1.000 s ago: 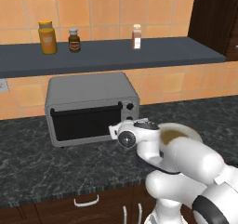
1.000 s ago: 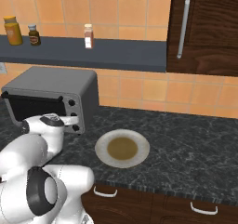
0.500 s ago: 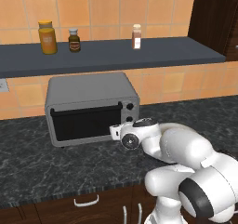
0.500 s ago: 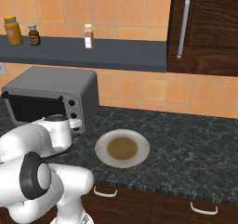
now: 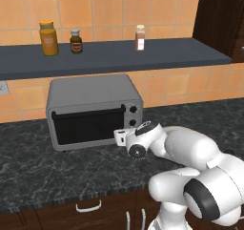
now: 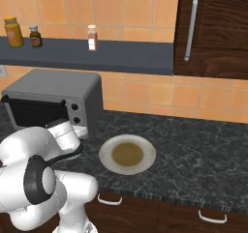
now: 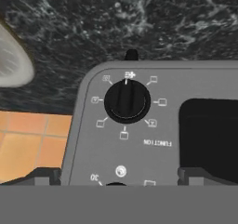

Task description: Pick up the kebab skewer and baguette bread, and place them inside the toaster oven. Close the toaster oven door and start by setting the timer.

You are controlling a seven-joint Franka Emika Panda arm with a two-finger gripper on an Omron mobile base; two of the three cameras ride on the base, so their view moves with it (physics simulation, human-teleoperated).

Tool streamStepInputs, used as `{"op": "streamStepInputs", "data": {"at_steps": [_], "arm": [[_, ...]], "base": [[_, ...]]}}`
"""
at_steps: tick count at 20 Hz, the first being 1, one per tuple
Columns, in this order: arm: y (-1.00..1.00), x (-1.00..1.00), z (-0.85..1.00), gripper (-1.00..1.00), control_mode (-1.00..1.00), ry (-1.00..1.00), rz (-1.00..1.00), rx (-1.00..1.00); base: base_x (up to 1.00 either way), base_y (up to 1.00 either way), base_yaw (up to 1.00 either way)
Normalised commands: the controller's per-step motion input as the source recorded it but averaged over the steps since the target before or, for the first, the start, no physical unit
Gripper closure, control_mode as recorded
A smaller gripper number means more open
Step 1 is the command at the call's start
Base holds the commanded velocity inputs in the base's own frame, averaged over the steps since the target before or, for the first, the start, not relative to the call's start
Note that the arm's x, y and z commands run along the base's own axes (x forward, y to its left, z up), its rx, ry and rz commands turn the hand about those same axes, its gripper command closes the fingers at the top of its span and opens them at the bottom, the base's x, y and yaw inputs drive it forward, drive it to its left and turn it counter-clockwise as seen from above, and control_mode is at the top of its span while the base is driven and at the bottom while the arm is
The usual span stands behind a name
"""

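The grey toaster oven (image 5: pixel 90 100) (image 6: pixel 53 89) stands on the dark counter against the tiled wall. Its dark-glass door (image 5: pixel 88 125) (image 6: pixel 34 112) is shut. My gripper (image 5: pixel 119 137) (image 6: pixel 72 128) hovers right in front of the oven's knob panel, at the lower right corner. In the hand view the gripper (image 7: pixel 122 176) is open, with its fingertips (image 7: pixel 44 174) wide apart, facing the black function knob (image 7: pixel 126 102). The rim of another knob (image 7: pixel 116 185) shows between the tips. The door glass (image 7: pixel 209 135) is at the right. The kebab skewer and baguette bread are out of view.
A white plate (image 6: pixel 127 153) (image 7: pixel 11 60) with a brownish centre lies on the counter right of the oven. A dark shelf (image 5: pixel 119 57) above holds a yellow jar (image 5: pixel 48 38), a small dark jar (image 5: pixel 76 41) and a shaker (image 5: pixel 139 37). A dark wood cabinet (image 6: pixel 213 29) stands at the right.
My hand has edged a little closer to the oven's knob panel while the elbow swung out to the side. The jaws stayed open and the oven door stayed shut.
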Motion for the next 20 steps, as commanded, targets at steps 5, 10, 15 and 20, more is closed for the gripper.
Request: {"op": "streamStepInputs", "data": {"at_steps": [5,10,15,20], "arm": [[0.0,0.04,0.0,-1.0,-1.0,-0.01,0.0,0.03],[0.0,0.01,0.1,-1.0,-1.0,-0.03,0.0,0.02],[0.0,0.0,0.23,-1.0,-1.0,-0.03,0.0,0.01],[0.0,0.01,0.1,-1.0,-1.0,-0.03,0.0,0.0]], "base": [[0.0,0.0,0.0],[0.0,0.0,0.0],[0.0,0.0,0.0],[0.0,0.0,0.0]]}}
